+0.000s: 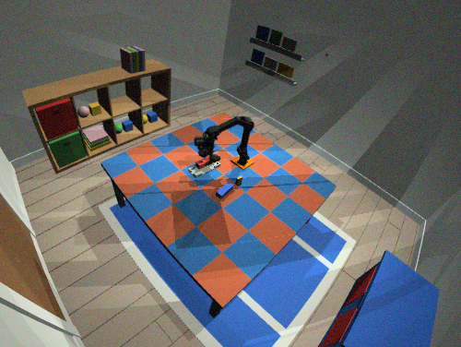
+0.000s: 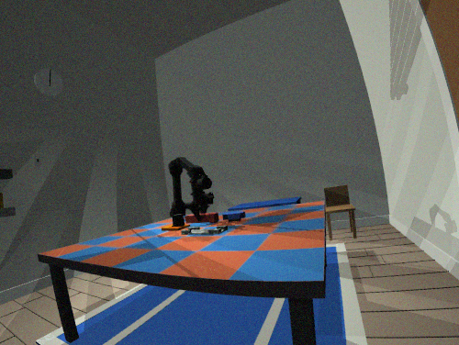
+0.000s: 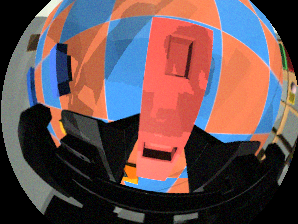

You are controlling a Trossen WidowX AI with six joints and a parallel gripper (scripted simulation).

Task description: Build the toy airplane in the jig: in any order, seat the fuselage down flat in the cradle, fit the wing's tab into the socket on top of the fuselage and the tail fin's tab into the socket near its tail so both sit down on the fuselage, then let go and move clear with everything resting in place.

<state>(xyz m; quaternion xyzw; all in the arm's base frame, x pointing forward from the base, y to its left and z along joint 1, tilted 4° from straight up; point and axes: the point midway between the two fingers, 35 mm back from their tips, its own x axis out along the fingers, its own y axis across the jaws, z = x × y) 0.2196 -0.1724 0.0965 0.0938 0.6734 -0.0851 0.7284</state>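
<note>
Red fuselage [image 1: 201, 162] [image 2: 206, 217] [image 3: 172, 107], partly hidden by pincer [image 1: 213, 158] [image 2: 197, 217] [image 3: 164, 119].

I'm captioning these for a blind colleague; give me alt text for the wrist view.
The robot's hand grips a long red block with two rectangular sockets, above an orange-and-blue checkered tabletop. A blue piece lies off to the left.
</note>
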